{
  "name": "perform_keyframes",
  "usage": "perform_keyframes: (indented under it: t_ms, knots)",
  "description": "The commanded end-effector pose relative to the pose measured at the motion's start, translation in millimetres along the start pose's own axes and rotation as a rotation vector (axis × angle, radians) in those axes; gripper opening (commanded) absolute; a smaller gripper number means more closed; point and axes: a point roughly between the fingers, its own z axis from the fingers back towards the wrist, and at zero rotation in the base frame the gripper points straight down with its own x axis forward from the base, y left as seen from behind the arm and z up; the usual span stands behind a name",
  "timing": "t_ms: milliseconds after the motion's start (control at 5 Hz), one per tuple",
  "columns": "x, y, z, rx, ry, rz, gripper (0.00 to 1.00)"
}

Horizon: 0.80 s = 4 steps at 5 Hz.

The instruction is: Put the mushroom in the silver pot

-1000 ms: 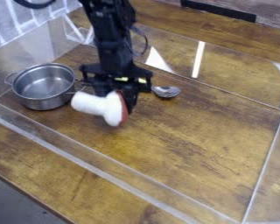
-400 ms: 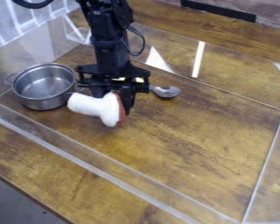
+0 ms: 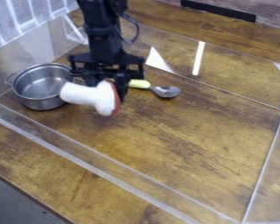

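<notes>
One gripper (image 3: 99, 90): fingers clamped on mushroom (image 3: 88, 96)
Mushroom: left of centre, lifted, lying sideways
Pot (image 3: 42, 86): just left

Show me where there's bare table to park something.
The wooden table is bare right of the mushroom and toward the near clear wall. It is crowded on the left: silver pot, gripper, grey spoon.

My arm (image 3: 101, 22) is showing black all over, a slim column of stacked blocky segments. A thin dark cable is looping off it toward three o'clock. At six o'clock it is widening into my gripper (image 3: 105, 77), a black crossbar carrying short dark fingers (image 3: 80, 73); any screws or markings are blurring away.
</notes>
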Motion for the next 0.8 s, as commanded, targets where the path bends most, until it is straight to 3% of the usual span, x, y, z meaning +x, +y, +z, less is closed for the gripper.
perform_keyframes:
  t_ms: [0,200,400,600]
  knots:
    - [22.5,20,46.4,-0.016,-0.122,0.061,1.0]
    - [33.0,46,63.1,-0.009,-0.154,0.12,0.0]
    - [34.1,45,51.9,0.0,-0.152,0.088,1.0]
    - [41.7,45,53.3,-0.001,-0.151,0.063,1.0]
